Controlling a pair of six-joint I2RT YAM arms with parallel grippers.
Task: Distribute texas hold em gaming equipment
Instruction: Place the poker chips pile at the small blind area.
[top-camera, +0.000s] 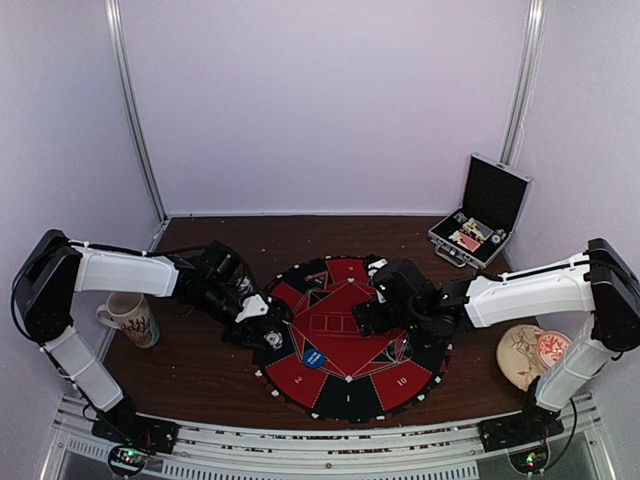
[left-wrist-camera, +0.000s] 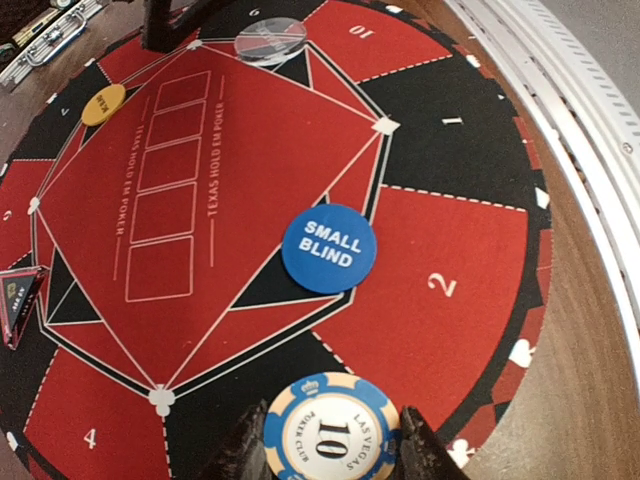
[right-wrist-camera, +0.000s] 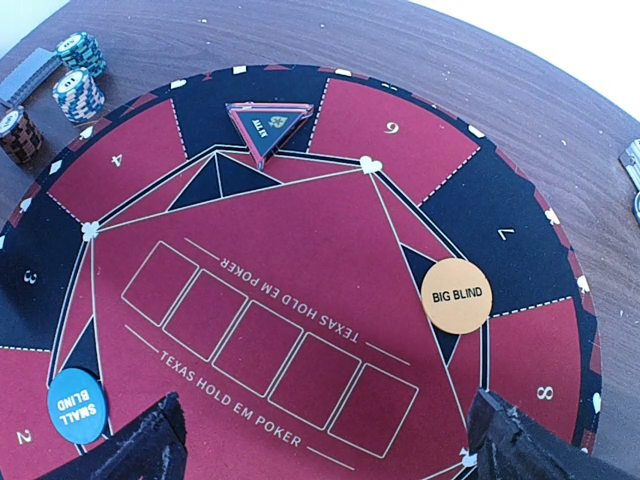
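Blue-edged chip (left-wrist-camera: 331, 425), lower rim off-frame, in left gripper (left-wrist-camera: 333, 448).

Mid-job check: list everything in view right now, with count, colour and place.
Poker mat: 1, red-black, table centre.
Small Blind button: 1, blue, on mat by seat 2.
Big Blind button: 1, orange, on mat by seat 7.
All-in marker: 1, black-red triangle, between seats 4 and 6.
Clear disc: 1, transparent, by seat 10.
Chip stacks: 3, two teal-white, one dark, off mat beyond seat 4.
Card deck: 1, grey, beside stacks.
Mug: 1, patterned, left of mat.
Case: 1, black, open, far right.
Round plates: seemingly 2, cream-reddish, right of mat.
Left fingers: shut on a blue-cream 10 chip.
Right fingers: open, empty.
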